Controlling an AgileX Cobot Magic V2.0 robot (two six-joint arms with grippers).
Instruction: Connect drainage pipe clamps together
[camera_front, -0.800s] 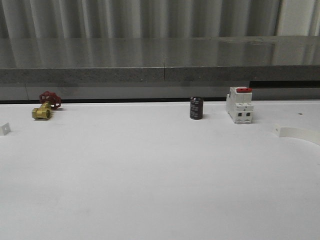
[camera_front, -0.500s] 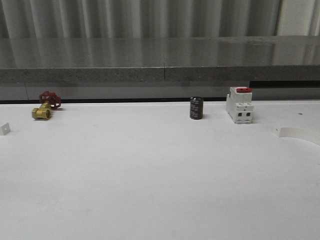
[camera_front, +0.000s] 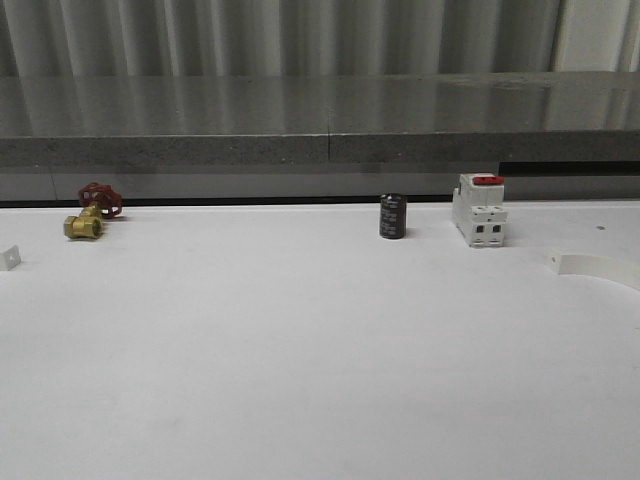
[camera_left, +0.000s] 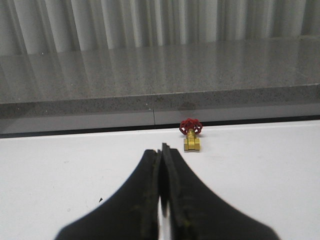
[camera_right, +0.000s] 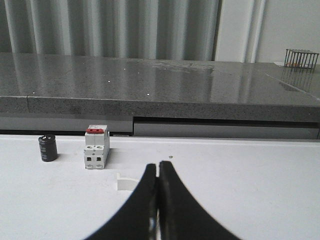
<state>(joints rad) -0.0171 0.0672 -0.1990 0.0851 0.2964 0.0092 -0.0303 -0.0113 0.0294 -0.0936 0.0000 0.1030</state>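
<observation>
Nothing moved since earlier frames: white plastic curved clamp band (camera_front: 598, 267) at table's 3 o'clock untouched. Left gripper (camera_left: 161, 165), right gripper (camera_right: 158, 172) jaws clenched, empty; task unstarted.

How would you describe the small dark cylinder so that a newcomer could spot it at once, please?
Follow the white table to its back edge, below the grey stone ledge. The dark cylinder stands upright there, just left of the white breaker, the only black, round item among them.

Left gripper (camera_left: 161, 152): two black, smoothly curved fingers tapering to narrow tips, matte finish, faint yellowish scuffing along the inner edges. Right gripper (camera_right: 158, 167): identical black tapered fingers, same curved outline, surfaces plain and unmarked.
</observation>
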